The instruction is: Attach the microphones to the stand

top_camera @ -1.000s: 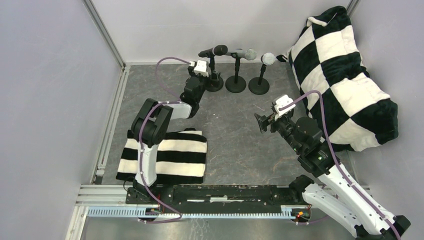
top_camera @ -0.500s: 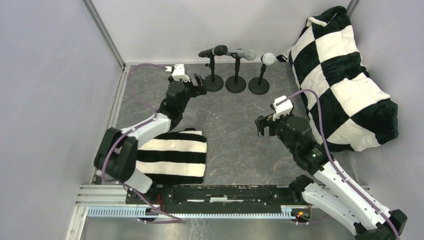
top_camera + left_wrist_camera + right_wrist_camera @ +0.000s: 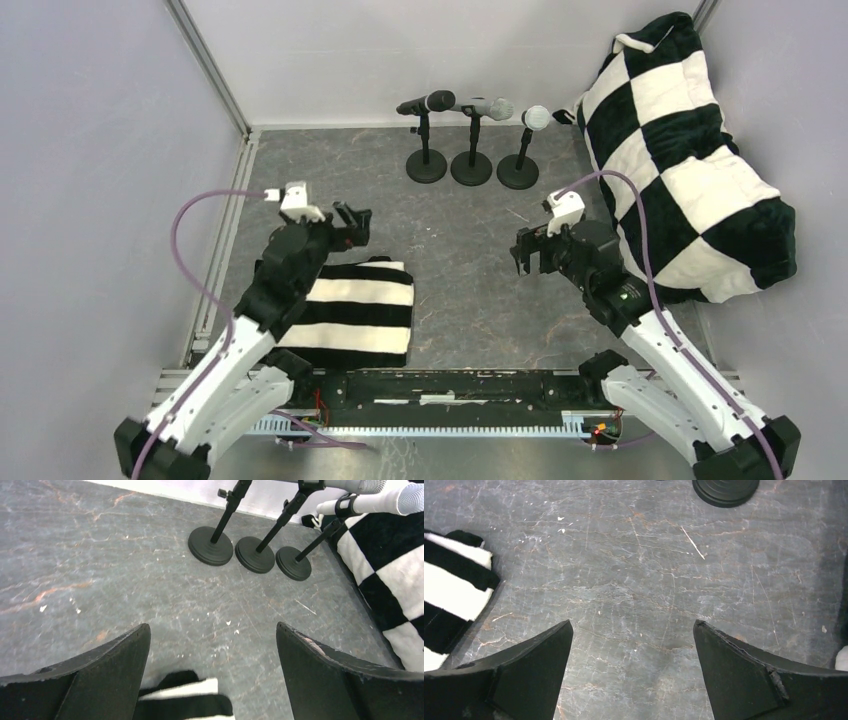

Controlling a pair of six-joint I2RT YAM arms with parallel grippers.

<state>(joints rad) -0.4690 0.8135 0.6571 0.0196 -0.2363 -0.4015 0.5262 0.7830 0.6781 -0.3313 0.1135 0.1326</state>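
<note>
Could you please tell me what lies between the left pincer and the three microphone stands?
Nothing: in the left wrist view only bare grey table stretches from the open left pincer to the bases of the stands; the top view agrees.

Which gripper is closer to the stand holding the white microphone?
Right. The right gripper is open on the near side of that stand, roughly in line with it. The left gripper, also open, is farther off to the left, by the striped cloth's far edge.
</note>
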